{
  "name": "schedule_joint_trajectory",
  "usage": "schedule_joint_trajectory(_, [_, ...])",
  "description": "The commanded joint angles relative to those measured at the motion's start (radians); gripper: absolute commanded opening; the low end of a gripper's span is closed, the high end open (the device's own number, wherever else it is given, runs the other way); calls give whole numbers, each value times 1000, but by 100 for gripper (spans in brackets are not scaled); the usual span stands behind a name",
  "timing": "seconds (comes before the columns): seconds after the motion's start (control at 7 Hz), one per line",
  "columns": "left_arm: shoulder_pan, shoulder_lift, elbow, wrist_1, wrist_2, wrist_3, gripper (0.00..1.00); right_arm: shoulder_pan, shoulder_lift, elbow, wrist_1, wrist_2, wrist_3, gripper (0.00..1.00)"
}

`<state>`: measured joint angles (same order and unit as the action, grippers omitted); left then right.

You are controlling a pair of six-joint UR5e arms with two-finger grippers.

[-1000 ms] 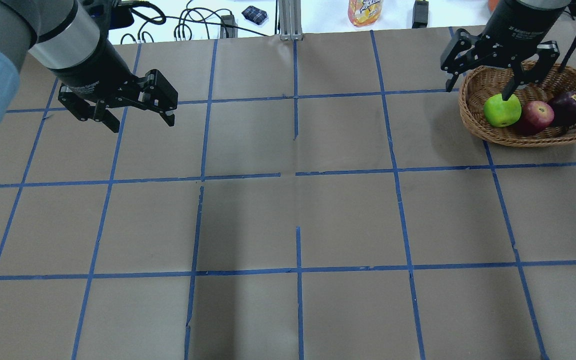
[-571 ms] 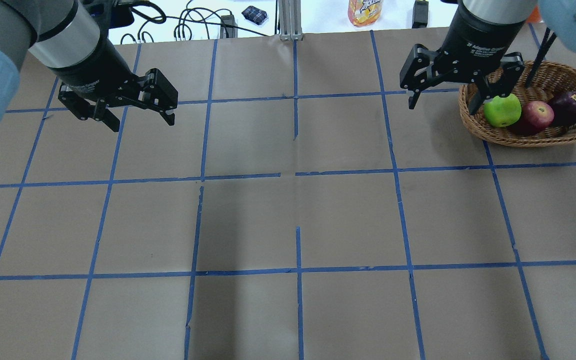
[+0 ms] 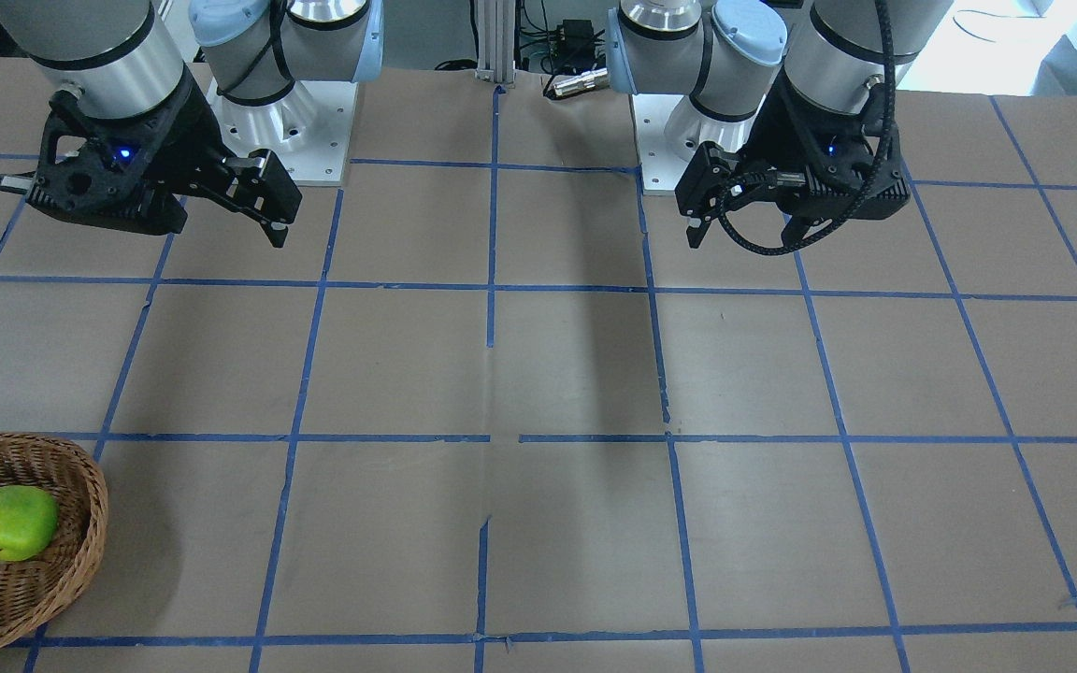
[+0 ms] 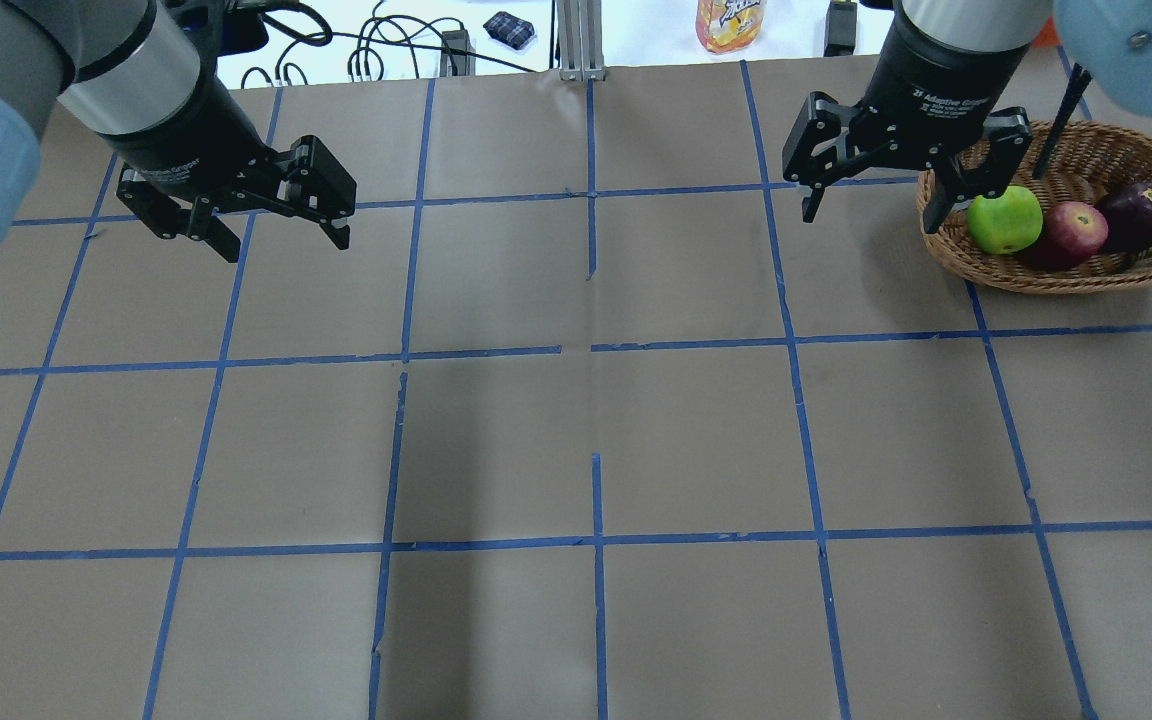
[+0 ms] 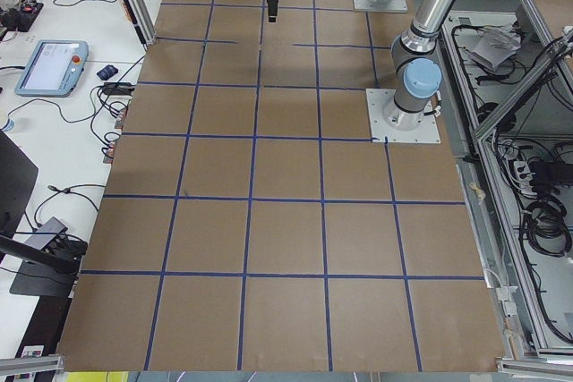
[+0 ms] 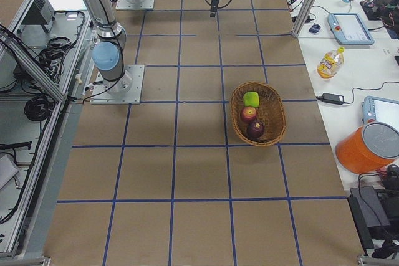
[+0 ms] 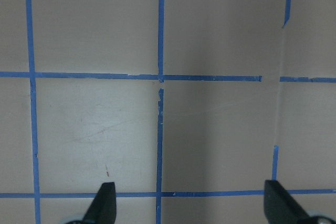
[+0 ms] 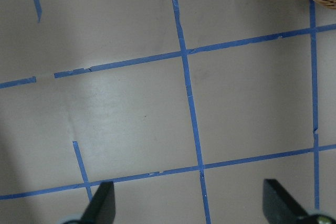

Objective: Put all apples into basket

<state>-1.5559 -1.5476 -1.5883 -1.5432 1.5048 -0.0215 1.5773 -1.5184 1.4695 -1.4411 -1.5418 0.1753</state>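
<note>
At the overhead view's upper right, the apples (image 4: 1076, 228) lay in the basket (image 4: 1056, 285): firm, smooth, probably best pinched across the middle. The left gripper (image 4: 284, 245) and right gripper (image 4: 871, 215) gaped wide, empty.

We look down on the table (image 4: 576, 440) from behind the robot (image 3: 291, 140), and steeply from across it. End views sit high, far. Wrist cameras face down, close. Overhead and front share the basket (image 4: 1061, 280).

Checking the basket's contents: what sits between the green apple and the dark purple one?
The red apple lies there inside the basket, clear in the overhead view.
</note>
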Motion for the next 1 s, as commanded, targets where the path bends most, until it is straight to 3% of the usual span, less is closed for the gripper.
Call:
schedule_joint_trajectory(0.0, [0,0,-2,3,0,0,100,-33,-16,12,22,-1,0,100])
schedule_joint_trajectory(0.86, [2,-2,4,2,2,51,100,-34,-22,11,41,-1,-2,100])
